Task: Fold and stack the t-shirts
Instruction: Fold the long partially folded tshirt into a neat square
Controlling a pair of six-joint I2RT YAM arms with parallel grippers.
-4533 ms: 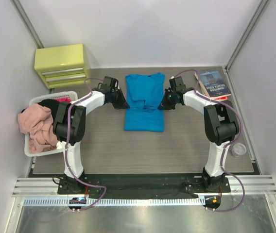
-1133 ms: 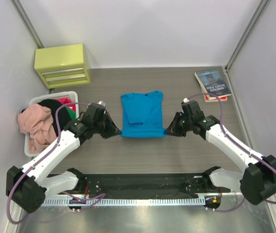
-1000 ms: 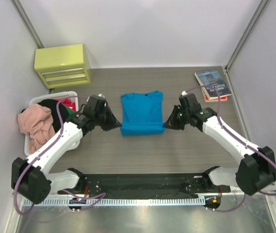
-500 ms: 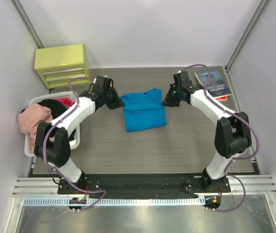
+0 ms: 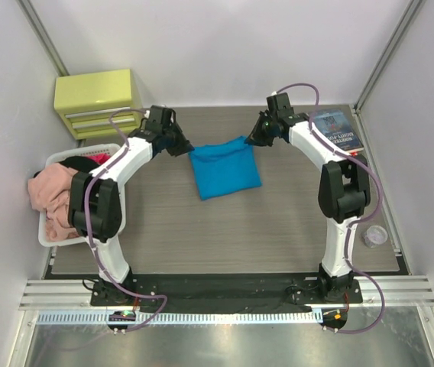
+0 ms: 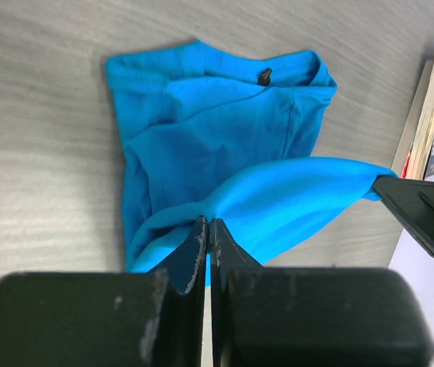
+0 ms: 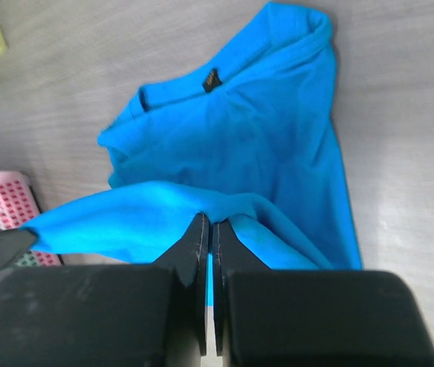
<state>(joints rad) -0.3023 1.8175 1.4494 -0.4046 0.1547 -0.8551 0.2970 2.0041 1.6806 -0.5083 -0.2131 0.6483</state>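
Left hand (image 6: 205, 226): fingers pressed together, pinching a raised edge of the turquoise t-shirt (image 5: 225, 170). Right hand (image 7: 205, 222): also clamped, on the other end of that same edge. In both wrist views I see the edge strung between the two hands as a lifted band. The rest of the shirt lies under it on the table (image 5: 202, 229), with the collar flat beyond the band.

From overhead both pinch points can be seen too. I cannot tell how many layers each pinch holds. The collar label is a dark speck, unreadable.

Basket (image 5: 64, 156), at the table's left edge: a crumpled pink t-shirt (image 5: 56, 197) spills over the rim and hides most of what lies beneath it. I can make out dark and red cloth (image 5: 87, 165) behind it.

Books (image 5: 335, 131), far right corner: cut off by the frame edge in the left wrist view.
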